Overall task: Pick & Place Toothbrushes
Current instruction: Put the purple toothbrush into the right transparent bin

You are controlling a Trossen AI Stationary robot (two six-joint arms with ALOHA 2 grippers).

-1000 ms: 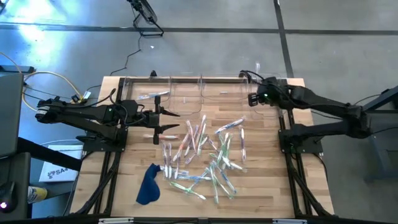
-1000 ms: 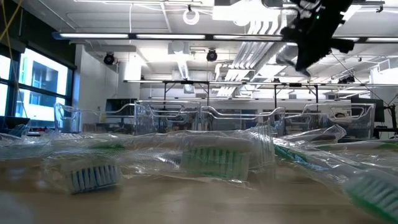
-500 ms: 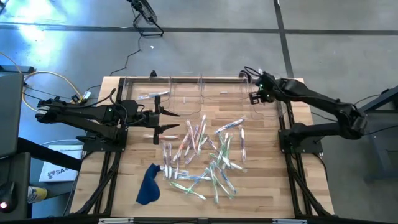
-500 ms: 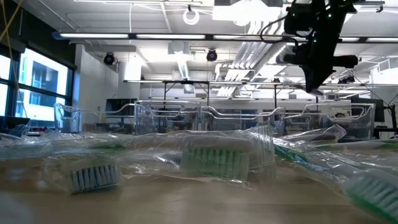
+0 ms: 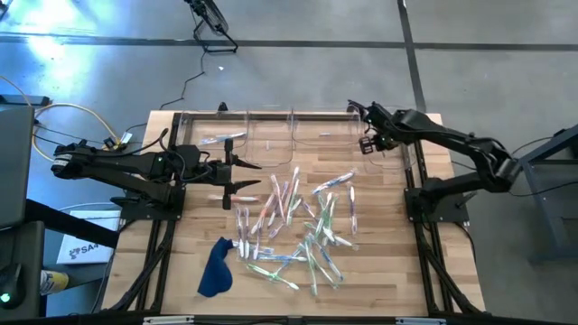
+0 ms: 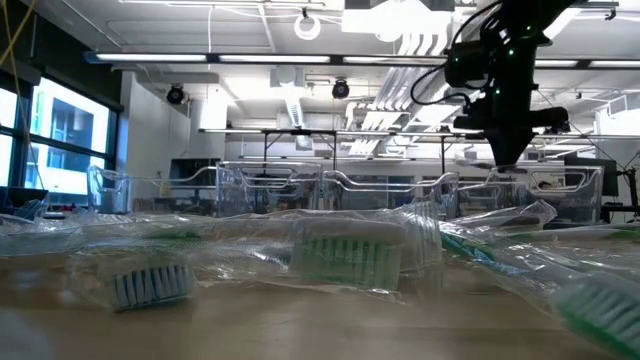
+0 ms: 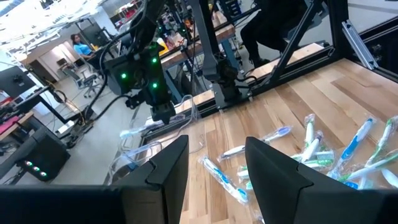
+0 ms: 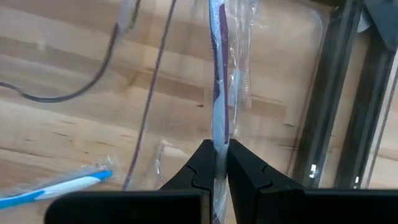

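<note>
The right arm reaches across the table's far right corner, elbow bent, its wrist tipped down over the clear plastic bins (image 5: 289, 126) at about one o'clock from the table centre. The right gripper (image 8: 216, 163) has its two dark fingers pinched together on a wrapped toothbrush (image 8: 218, 81), a slim whitish-purple handle in a glossy, crinkled clear sleeve that hangs straight below the fingertips above the bin's transparent wall. In the low view this gripper (image 6: 503, 160) points down just over the bin rims.

The left arm lies stretched out high along the table's nine o'clock side, and the left gripper (image 5: 237, 174) hovers level with its fingers spread apart, holding nothing.

The toothbrushes (image 5: 298, 226) lie scattered in a loose heap from the centre toward five o'clock on the pale wooden plank table (image 5: 388, 271), their wrappers shiny, handles pink, green and blue. One more lies in the far-left bin. A crumpled dark blue cloth (image 5: 215, 269) sits at seven o'clock.
</note>
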